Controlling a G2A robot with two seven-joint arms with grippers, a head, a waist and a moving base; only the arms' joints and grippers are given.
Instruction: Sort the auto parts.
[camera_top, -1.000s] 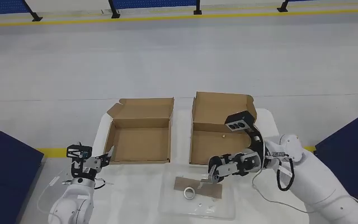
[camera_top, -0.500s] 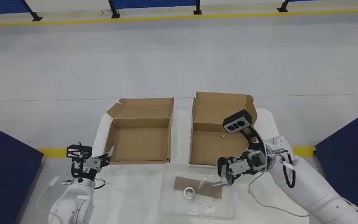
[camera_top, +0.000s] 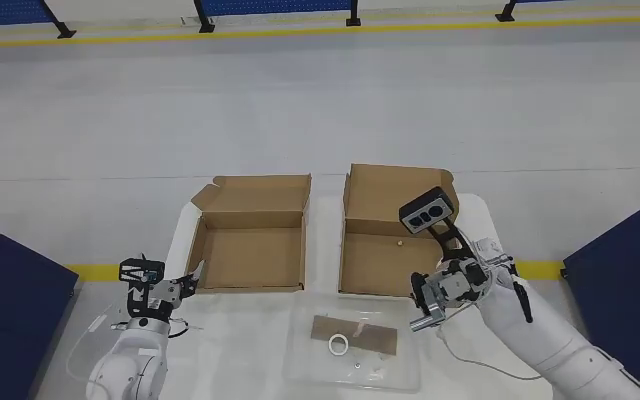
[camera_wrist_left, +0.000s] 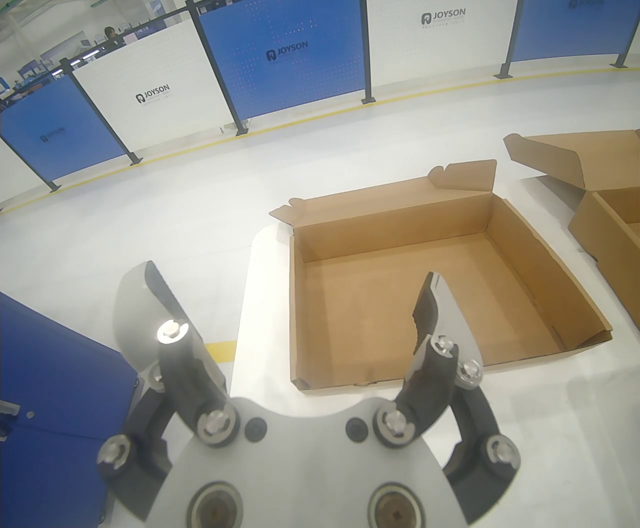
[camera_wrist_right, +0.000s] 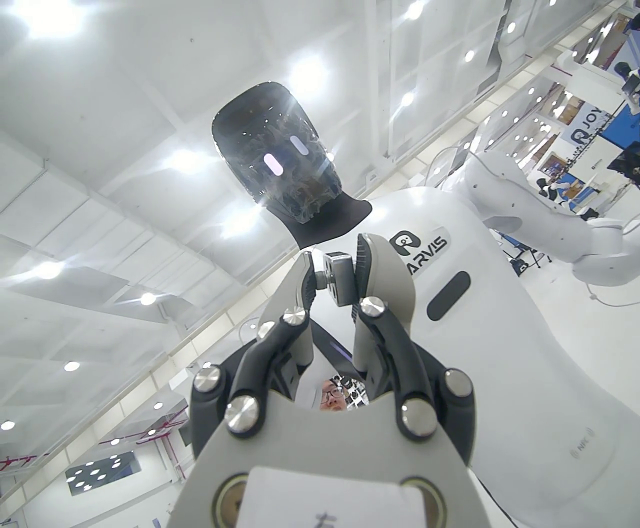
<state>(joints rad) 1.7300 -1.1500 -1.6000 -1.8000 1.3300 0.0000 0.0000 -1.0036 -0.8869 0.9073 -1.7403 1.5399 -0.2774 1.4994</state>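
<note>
Right gripper (camera_wrist_right: 332, 274): closed on a small grey metal auto part (camera_wrist_right: 341, 285), which is pinched between both fingertips and held high above the table.
Left gripper (camera_wrist_left: 290, 282): fingers are spread wide, just beside the open brown cardboard box (camera_wrist_left: 400, 220).

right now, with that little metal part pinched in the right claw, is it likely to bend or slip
Probably rigid: the metal part looks like a solid block with a round stub, so bending seems unlikely. Being metal, it is likely heavy for its size. Its smooth shiny faces could slip, since the right claw pinches it only near its tips.
</note>
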